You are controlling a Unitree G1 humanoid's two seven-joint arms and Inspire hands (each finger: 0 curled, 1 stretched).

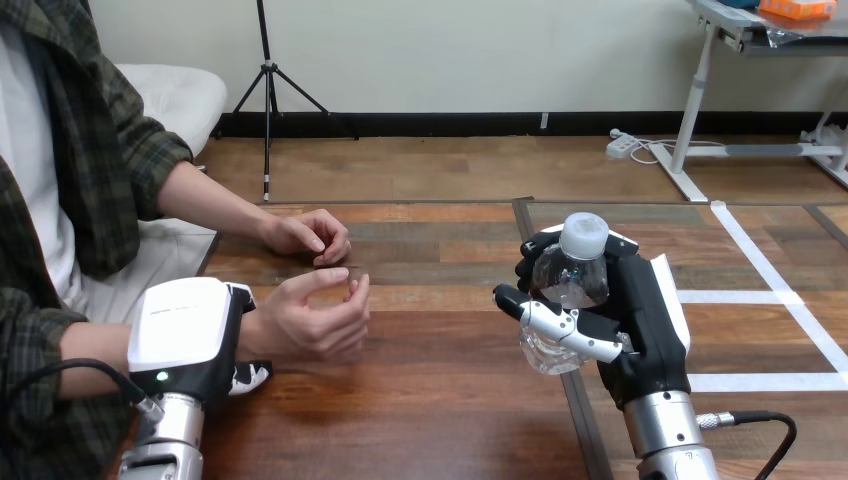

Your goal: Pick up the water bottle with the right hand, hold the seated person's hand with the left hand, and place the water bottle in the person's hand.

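Observation:
A clear water bottle (570, 275) with a white cap stands nearly upright in my right hand (640, 320), whose fingers and thumb are curled round its body at the table's middle right. At the lower left, my left hand (190, 335) wraps the person's wrist, fingers over the top and thumb (250, 377) showing beneath it. The person's held hand (315, 315) faces the bottle with its fingers loosely curled and nothing in it. A stretch of bare table separates that hand from the bottle.
The person's other hand (305, 237) rests on the wooden table (440, 400) farther back, fingers curled. A dark seam (575, 420) runs down the table under my right hand. White tape lines (770, 270) mark the right side.

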